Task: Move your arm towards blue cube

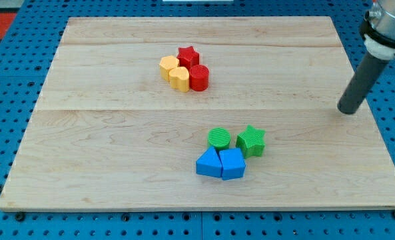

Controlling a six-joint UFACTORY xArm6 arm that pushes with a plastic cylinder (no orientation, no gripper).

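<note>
Two blue blocks lie together at the board's lower middle. The right one looks like the blue cube; the left one is a blue triangular block touching it. My tip is at the board's right edge, far to the right of and above the blue cube, touching no block. A green cylinder and a green star sit just above the blue blocks.
A second cluster sits at the upper middle: a red star, a red cylinder and two yellow blocks. The wooden board lies on a blue pegboard.
</note>
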